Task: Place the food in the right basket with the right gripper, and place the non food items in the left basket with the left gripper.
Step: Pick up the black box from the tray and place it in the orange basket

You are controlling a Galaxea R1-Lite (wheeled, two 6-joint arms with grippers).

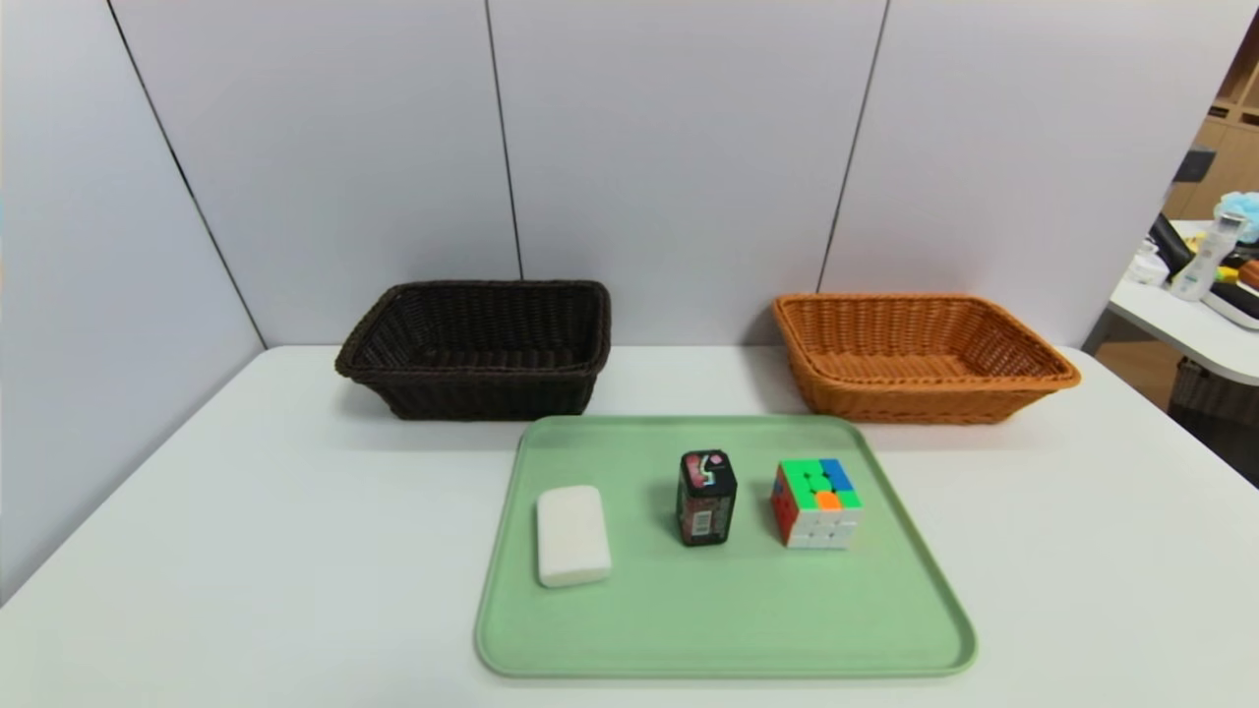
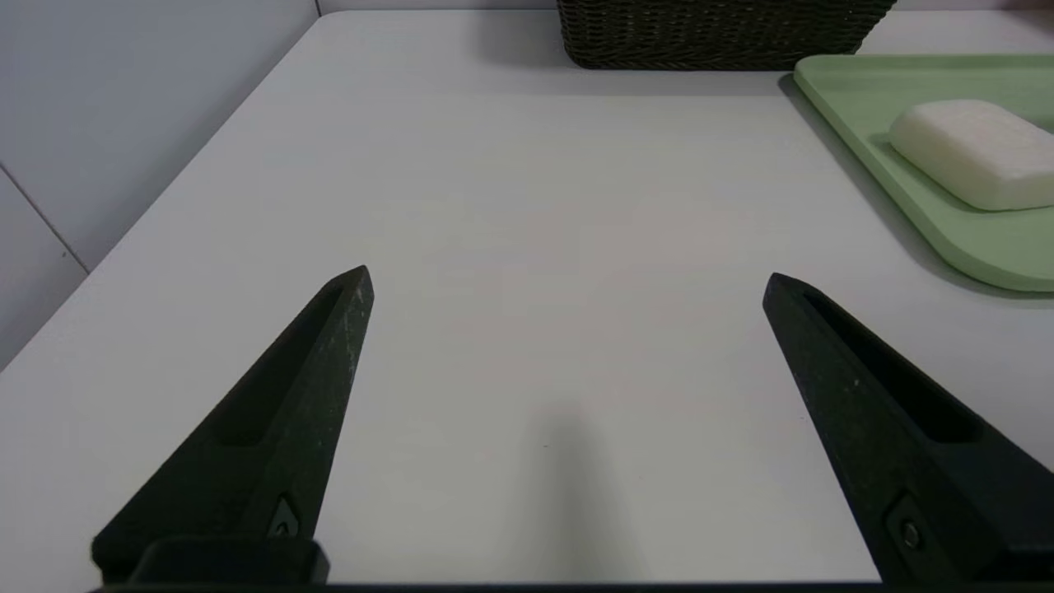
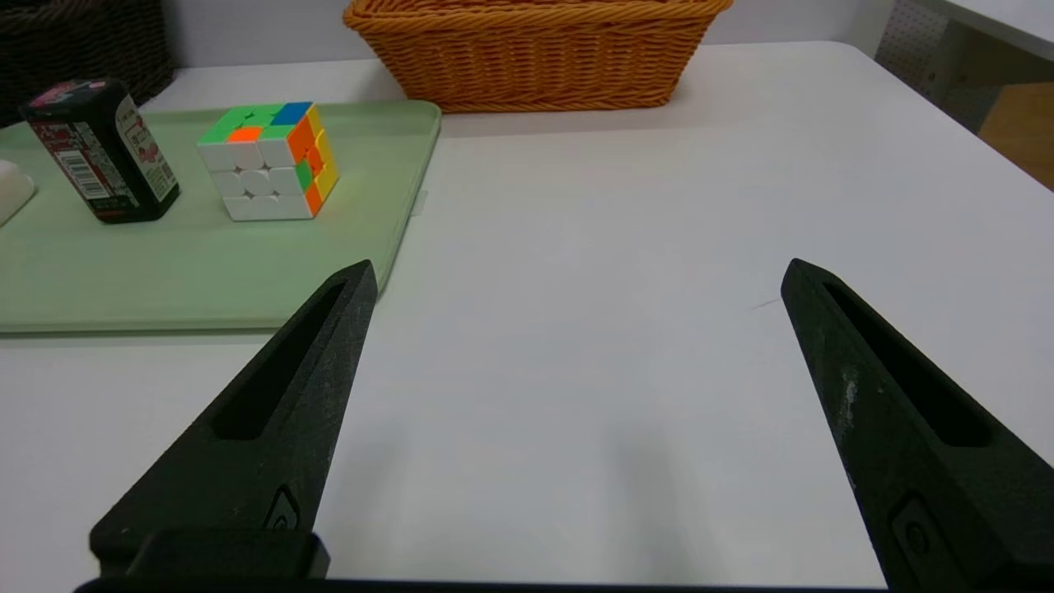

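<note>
While the left pincer (image 2: 568, 276) hangs released over the smooth white table (image 1: 295, 551), the right pincer (image 3: 580, 268), likewise released, has the glossy black packet (image 1: 705, 501) ahead to its left, upright on the green tray (image 1: 708, 619). Pale panels (image 1: 679, 147) stand beyond both. The woven orange basket (image 3: 535, 70) is cut off in the right wrist view.

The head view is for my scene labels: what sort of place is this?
Probably a robot test bench: a white table walled by plain panels, with a green tray and two wicker baskets set out.
</note>
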